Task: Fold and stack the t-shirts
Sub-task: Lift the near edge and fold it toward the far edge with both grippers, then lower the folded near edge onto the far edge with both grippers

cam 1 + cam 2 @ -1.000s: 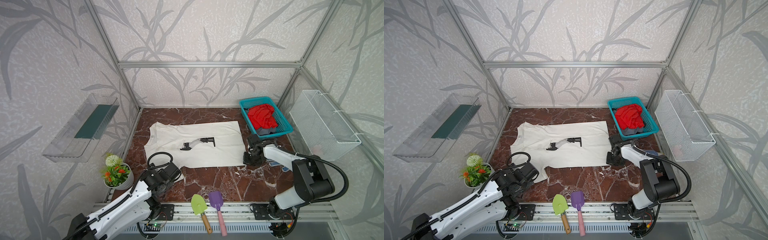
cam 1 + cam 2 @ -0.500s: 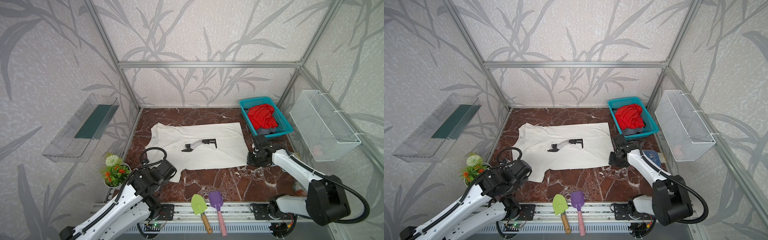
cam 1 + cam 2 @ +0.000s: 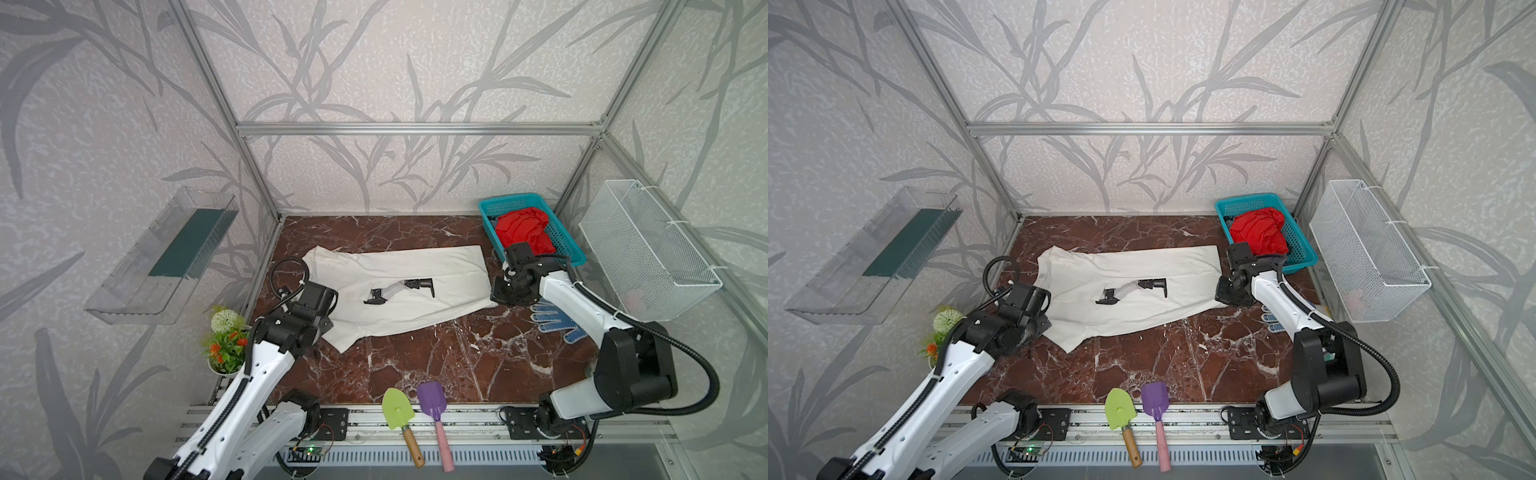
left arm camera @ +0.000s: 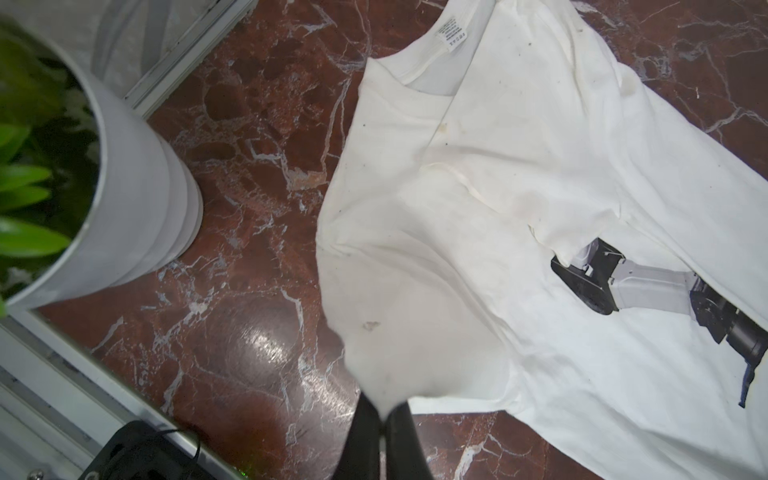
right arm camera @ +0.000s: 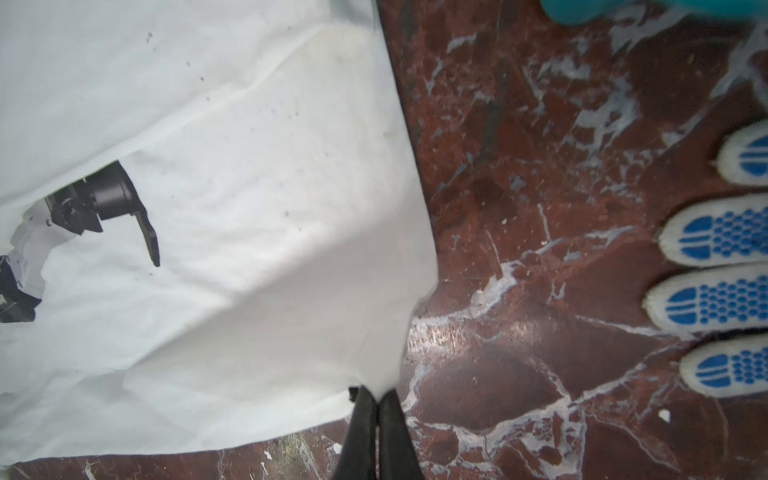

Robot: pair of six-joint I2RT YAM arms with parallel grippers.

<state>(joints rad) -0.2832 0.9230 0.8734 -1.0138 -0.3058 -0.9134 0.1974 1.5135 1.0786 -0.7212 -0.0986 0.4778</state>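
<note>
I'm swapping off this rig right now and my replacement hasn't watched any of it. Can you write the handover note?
Left pincer: shut on the cream shirt, by its near sleeve.
Right pincer: shut on that shirt's near hem corner.
Cream shirt lies spread on the table, print up; red shirt is bunched in the blue basket.
Done: one shirt laid out, its far side seemingly folded in.
Left: finish folding it, fold the rest, stack them.
</note>
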